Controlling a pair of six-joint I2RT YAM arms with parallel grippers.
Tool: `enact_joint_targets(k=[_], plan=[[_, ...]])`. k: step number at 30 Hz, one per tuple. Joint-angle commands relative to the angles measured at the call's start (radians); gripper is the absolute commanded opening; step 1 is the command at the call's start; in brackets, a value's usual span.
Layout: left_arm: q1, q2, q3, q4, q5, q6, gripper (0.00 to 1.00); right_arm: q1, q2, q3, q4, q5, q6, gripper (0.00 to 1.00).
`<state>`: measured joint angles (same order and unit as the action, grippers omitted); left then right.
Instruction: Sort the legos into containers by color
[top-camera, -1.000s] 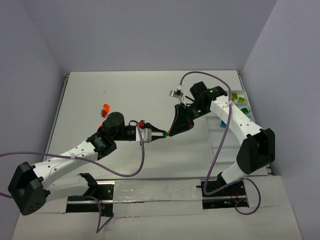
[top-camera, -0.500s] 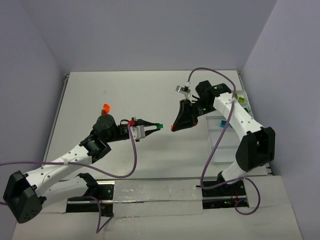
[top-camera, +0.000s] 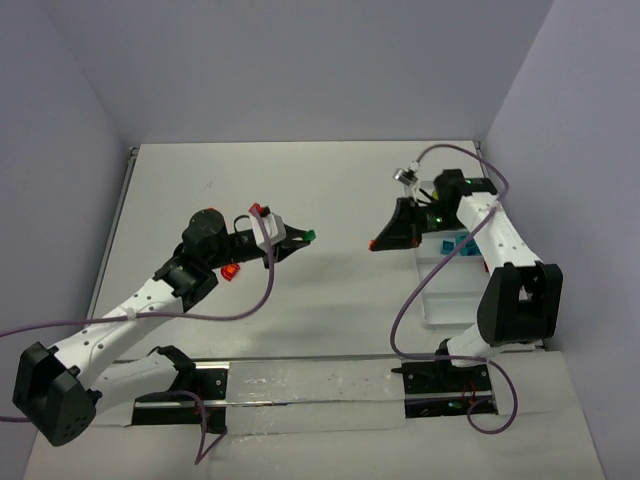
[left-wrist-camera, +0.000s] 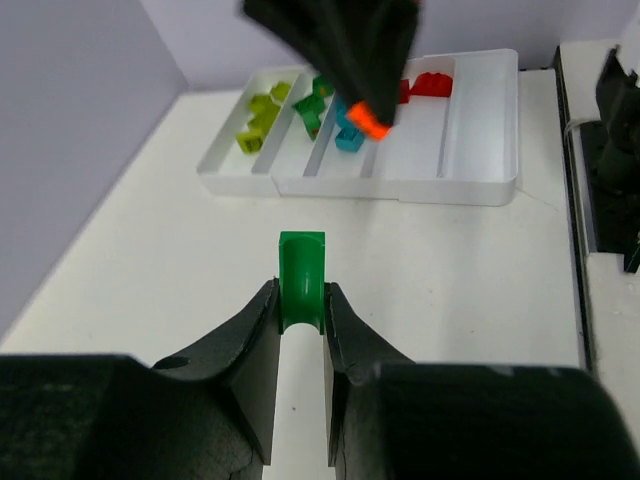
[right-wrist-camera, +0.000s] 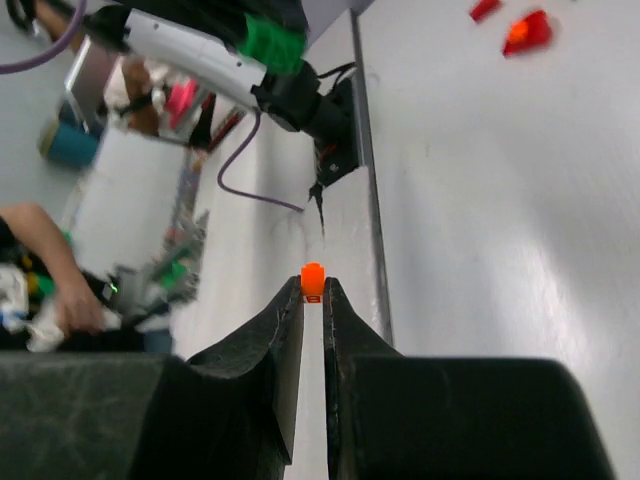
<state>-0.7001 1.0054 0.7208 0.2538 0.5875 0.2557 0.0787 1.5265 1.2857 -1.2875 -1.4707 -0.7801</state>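
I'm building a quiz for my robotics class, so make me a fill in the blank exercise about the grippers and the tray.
The lego pinched by the left gripper is ___.
The brick pinched by the right gripper is ___.
In the white tray, the teal legos lie between the dark green legos and the ___ ones.
Missing words: green, orange, red.

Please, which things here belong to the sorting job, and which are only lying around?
Job in hand:
- green brick, held by left gripper
- orange brick, held by right gripper
- loose red brick
- white divided tray and sorted bricks inside it

Lying about:
- purple cables
- room clutter in the background
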Motion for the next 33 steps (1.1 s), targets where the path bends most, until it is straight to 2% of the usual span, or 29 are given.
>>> enact_joint_targets(k=[1,3,6,7,13,15,20,26,30,33], plan=[[0.073,0.094,0.147,-0.163,0.0,-0.281,0.0,-0.198,-0.118,-0.136,0.204,0.093,0.291,0.0],[0.074,0.118,0.18,-0.222,-0.01,-0.311,0.0,-0.252,-0.138,-0.176,0.223,0.143,0.317,0.0],[0.076,0.185,0.253,-0.34,-0.037,-0.359,0.0,-0.36,-0.198,-0.266,0.334,0.259,0.439,0.0],[0.077,0.21,0.296,-0.406,-0.05,-0.378,0.0,-0.414,-0.23,-0.289,0.367,0.348,0.482,0.0],[0.083,0.3,0.416,-0.617,-0.107,-0.427,0.0,-0.572,-0.235,-0.235,0.24,0.599,0.331,0.0],[0.083,0.3,0.428,-0.631,-0.116,-0.43,0.0,-0.601,-0.233,-0.23,0.213,0.67,0.279,0.0],[0.087,0.305,0.448,-0.624,-0.12,-0.461,0.0,-0.672,-0.272,-0.239,0.234,0.967,0.158,0.0],[0.093,0.38,0.519,-0.68,-0.053,-0.477,0.0,-0.728,-0.302,-0.253,0.275,1.163,0.079,0.0],[0.096,0.388,0.519,-0.672,-0.042,-0.465,0.0,-0.779,-0.294,-0.296,0.379,1.305,0.029,0.0],[0.094,0.398,0.523,-0.665,-0.035,-0.467,0.0,-0.816,-0.263,-0.314,0.405,1.337,0.004,0.0]])
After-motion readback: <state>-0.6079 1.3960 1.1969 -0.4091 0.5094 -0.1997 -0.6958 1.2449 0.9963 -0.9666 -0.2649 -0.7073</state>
